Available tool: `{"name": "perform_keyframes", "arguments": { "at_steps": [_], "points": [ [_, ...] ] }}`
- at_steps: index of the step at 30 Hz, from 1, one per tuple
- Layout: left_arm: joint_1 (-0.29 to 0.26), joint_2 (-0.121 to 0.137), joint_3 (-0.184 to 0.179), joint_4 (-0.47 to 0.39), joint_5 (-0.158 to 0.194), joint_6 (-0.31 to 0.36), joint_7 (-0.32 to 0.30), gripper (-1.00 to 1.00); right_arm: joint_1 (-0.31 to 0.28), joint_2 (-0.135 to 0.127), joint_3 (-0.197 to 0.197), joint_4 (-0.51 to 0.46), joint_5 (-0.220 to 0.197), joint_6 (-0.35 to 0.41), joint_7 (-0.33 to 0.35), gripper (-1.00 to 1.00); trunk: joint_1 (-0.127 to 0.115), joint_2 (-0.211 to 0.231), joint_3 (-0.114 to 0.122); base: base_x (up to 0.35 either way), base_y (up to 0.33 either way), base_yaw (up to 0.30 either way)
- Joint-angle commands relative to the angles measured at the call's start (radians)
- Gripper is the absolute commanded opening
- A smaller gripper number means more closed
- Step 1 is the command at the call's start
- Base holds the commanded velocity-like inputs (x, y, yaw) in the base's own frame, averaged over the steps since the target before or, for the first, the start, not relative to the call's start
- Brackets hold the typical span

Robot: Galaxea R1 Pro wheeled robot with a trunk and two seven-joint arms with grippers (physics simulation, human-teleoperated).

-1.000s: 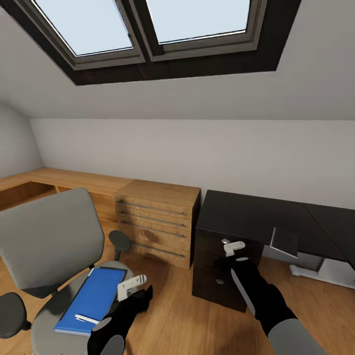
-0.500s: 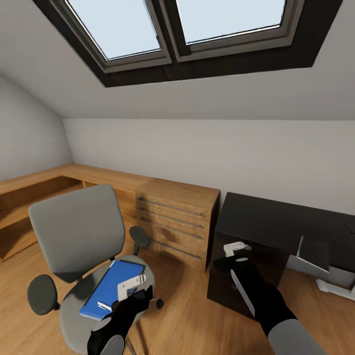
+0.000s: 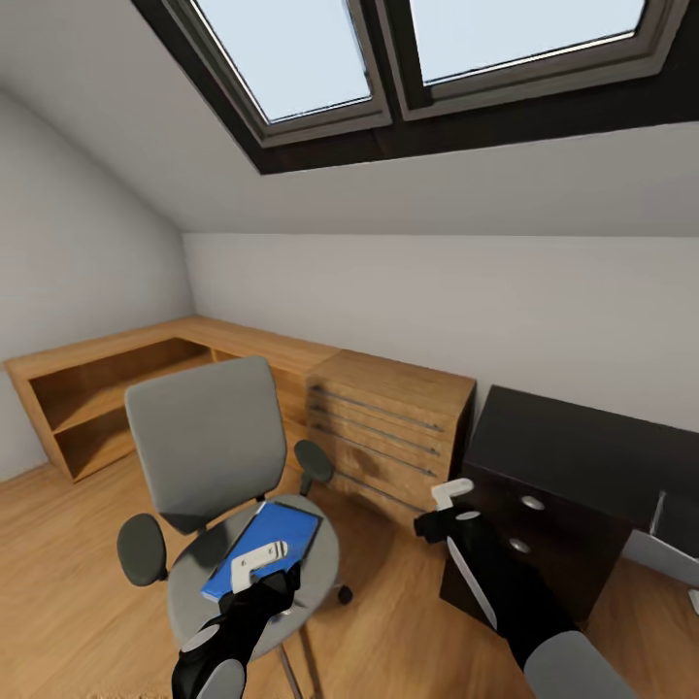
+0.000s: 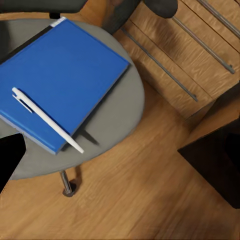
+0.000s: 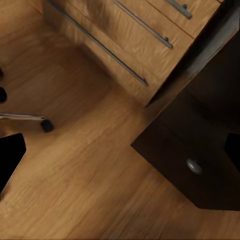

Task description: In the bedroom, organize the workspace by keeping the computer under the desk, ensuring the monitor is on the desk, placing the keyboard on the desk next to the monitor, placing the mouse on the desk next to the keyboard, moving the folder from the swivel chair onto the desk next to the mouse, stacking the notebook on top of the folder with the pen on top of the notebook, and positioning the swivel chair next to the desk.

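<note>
Two end effectors are hanging low in front of the robot, and neither is carrying anything. The left end effector (image 3: 257, 562) is hovering over the seat of the swivel chair (image 3: 209, 442) at about 11 o'clock from the robot, apart from everything on the seat. Its wrist camera is catching one dark finger at each side of the frame with nothing between the fingers, so I judge it to be standing wide. The right end effector (image 3: 451, 494) is floating at about 1 o'clock above bare wooden floor (image 5: 95, 185). Its fingers (image 5: 10, 157) are showing at opposite edges of its own camera's frame, so it too is standing wide and touching nothing.

Just beyond the left end effector, the folder (image 4: 62, 75) is lying flat on the grey seat, with the pen (image 4: 46, 120) resting across its near edge. The folder step is therefore not yet done, and the notebook and pen stack, which needs the folder in place first, is waiting on it as well.

Farther out, at about 2 o'clock, the black surface (image 3: 582, 447) is showing a bare glossy corner, with a light wooden drawer chest (image 3: 393, 427) standing just beside it at 12 o'clock. The chair is sitting apart from the surface, on the far side of that chest, so positioning it is also outstanding. As a judgement, most of the task is lying ahead, and taking the pen or folder off the seat is looking like the likeliest step in hand.
</note>
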Motion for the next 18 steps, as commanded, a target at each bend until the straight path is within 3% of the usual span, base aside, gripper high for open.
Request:
{"name": "perform_keyframes", "arguments": {
  "at_steps": [1, 11, 15, 18],
  "points": [
    [-0.001, 0.001, -0.002, -0.001, 0.005, 0.002, 0.008, 1.0, -0.001, -0.001, 0.006, -0.001, 0.0, 0.006, -0.005, 1.0, 0.0, -0.001, -0.001, 0.0, 0.0, 0.276],
    [-0.001, 0.012, 0.007, -0.002, 0.005, -0.001, 0.009, 1.0, -0.001, -0.001, 0.02, 0.014, 0.0, 0.006, -0.005, 1.0, 0.0, -0.001, -0.004, 0.0, 0.0, 0.276],
    [0.0, 0.026, 0.069, -0.003, 0.034, -0.003, 0.009, 1.0, -0.001, -0.001, 0.061, 0.015, 0.0, 0.005, -0.005, 1.0, 0.0, -0.001, -0.006, 0.0, 0.0, 0.276],
    [0.001, 0.033, 0.116, -0.004, 0.09, -0.004, 0.008, 1.0, -0.001, -0.001, 0.093, 0.019, 0.0, 0.005, -0.005, 1.0, 0.0, -0.001, -0.007, 0.0, 0.0, 0.275]
  ]
}}
